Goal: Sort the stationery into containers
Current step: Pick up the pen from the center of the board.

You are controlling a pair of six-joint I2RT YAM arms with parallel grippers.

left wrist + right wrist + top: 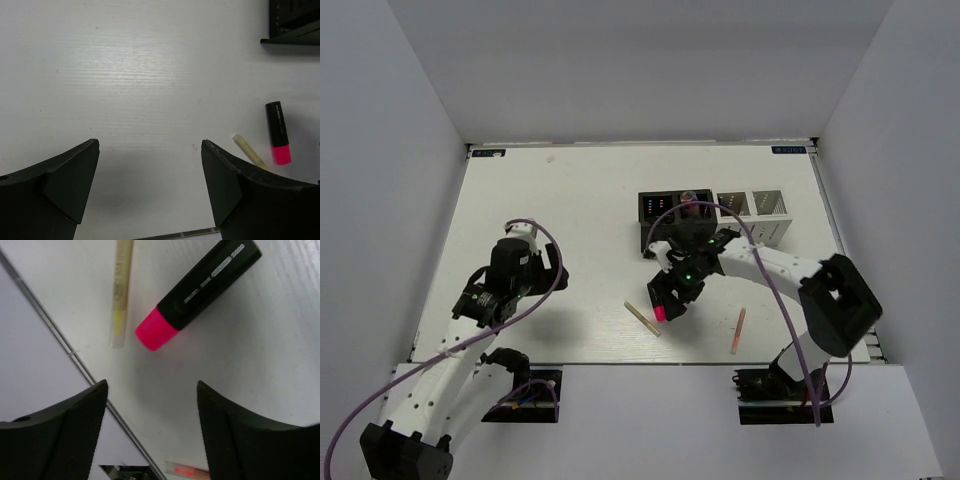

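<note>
Under the right gripper [151, 387], near the containers [767, 228], the pink-capped highlighter [200, 290] lies flat on the table [570, 200]. Its long axis runs diagonally in the wrist view, black barrel up-right and cap down-left toward the near edge; the jaws stand wide apart, holding nothing. Beige stick [121, 290] lies just beside the cap, narrowly apart; left gripper [150, 145] hangs well off to the left, jaws wide, empty.

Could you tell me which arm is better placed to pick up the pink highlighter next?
Right. Its open jaws hang right by the highlighter, which lies beside the beige stick, and the cups are close behind. The left arm sits farther off, with the highlighter at the edge of its view.
</note>
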